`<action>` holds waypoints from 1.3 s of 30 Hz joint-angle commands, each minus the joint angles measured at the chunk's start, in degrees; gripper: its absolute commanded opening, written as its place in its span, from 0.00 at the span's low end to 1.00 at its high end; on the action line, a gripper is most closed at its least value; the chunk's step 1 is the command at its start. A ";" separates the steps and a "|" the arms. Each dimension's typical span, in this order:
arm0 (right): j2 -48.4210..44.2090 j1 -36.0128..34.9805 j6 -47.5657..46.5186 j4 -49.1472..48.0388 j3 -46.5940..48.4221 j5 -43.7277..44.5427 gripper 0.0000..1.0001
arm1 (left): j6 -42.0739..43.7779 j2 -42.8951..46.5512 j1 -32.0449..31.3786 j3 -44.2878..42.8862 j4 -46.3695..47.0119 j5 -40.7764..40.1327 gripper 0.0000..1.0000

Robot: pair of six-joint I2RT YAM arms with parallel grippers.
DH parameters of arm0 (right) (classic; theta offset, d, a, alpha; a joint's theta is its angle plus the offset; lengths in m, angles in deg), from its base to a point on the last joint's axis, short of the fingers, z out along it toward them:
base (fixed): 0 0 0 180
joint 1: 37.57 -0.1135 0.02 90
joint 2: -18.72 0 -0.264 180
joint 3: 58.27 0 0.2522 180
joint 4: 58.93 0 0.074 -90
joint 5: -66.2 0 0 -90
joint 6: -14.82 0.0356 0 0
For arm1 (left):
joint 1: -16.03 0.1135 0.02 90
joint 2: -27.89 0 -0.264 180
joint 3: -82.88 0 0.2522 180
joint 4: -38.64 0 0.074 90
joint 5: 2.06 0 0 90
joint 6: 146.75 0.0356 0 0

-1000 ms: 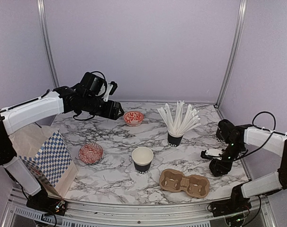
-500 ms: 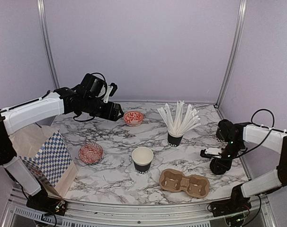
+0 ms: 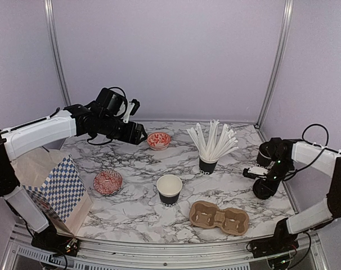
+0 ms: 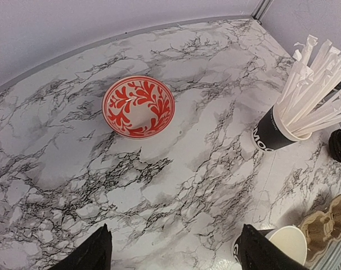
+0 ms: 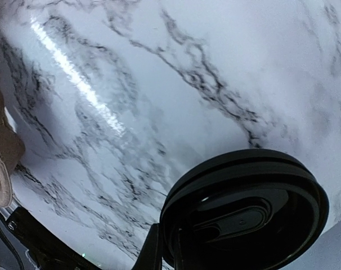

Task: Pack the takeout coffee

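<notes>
**Black paper cup** (image 3: pixel 169 189): stood upright and uncovered near the middle of the marble table (image 3: pixel 131 222), white inside showing. Placed just behind the pulp carrier tray (image 3: pixel 219 217), apart from it. Not yet capped; not yet seated in either hole, both of which lay bare.

**Black lid** (image 5: pixel 243 214): found at the table's right side, well apart from the cup. Filled the lower right of the right wrist view, tilted against the marble.

**Right gripper** (image 3: pixel 264 188): pointed down at the right edge, pinched together on the lid's rim, one of the fingers (image 5: pixel 149 253) pressed against its edge. Could not be told whether the lid had left the surface.

**Left gripper** (image 4: pixel 176 233): held high at the rear left, near the red-patterned bowl (image 4: pixel 138 106), spread wide with nothing between.

**Cup of white sticks** (image 3: pixel 209 149): stood behind the paper cup, untouched.

**Checked paper bag** (image 3: pixel 58 188): stood at the left edge, contents hidden.

**Progress, as judged:** early. Lid gripped and nothing more. Left to do: carrying the lid across, pressing it on, seating the cup in the tray, probably bagging.
</notes>
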 commanded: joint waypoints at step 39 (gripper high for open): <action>6.90 13.52 -5.98 12.96 17.73 -37.99 0.07 | 19.54 5.66 -13.40 6.77 18.08 6.40 0.84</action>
